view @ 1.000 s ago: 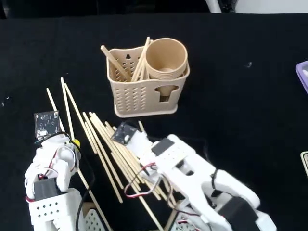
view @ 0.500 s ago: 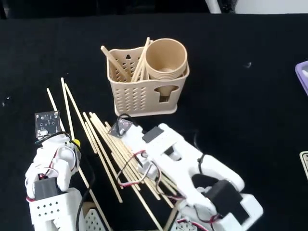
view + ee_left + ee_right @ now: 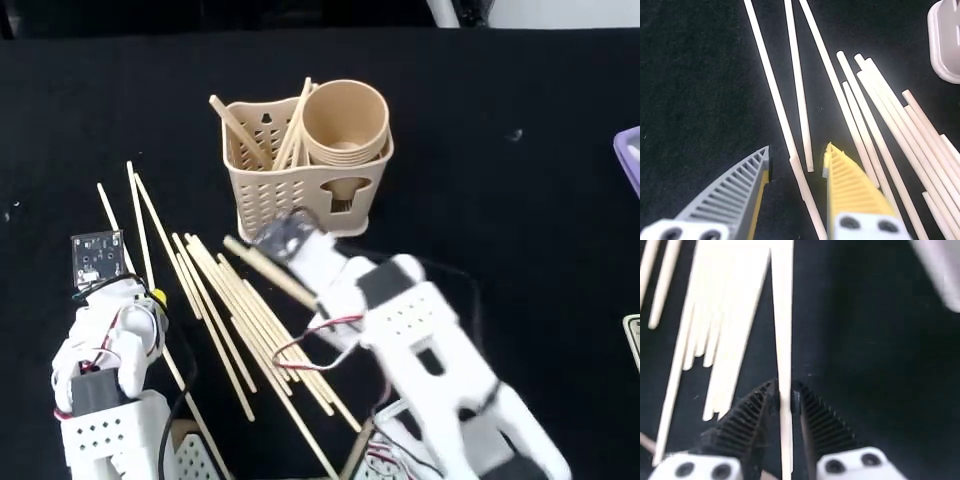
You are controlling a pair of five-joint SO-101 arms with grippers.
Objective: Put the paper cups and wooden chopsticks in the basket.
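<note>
1. one basket (image 3: 300,200) stands on the black table (image 3: 520,230), in the upper middle of the high view.
2. the paper cups (image 3: 345,120) sit upright in a stack inside the right part of the basket.
3. a few standing chopsticks (image 3: 240,130) lean in the left part of the basket, and their tips poke out over the rim.
4. many loose chopsticks (image 3: 225,300) lie flat on the table, left of the centre of the high view and below the basket. three thin ones lie a bit apart, farther to the left.
5. the right gripper (image 3: 784,390) is squeezed tight on the two held chopsticks (image 3: 782,315). the sticks run straight between its two black fingers.
6. in the high view this gripper is in the centre of the frame, just below the basket. the held chopsticks stick out to the left, above the pile.
7. the left gripper (image 3: 797,150) is partly open and low over the table, in the lower left of the high view.
8. a few sticks lie between its grey finger and its yellow finger, with a gap on each side.
</note>
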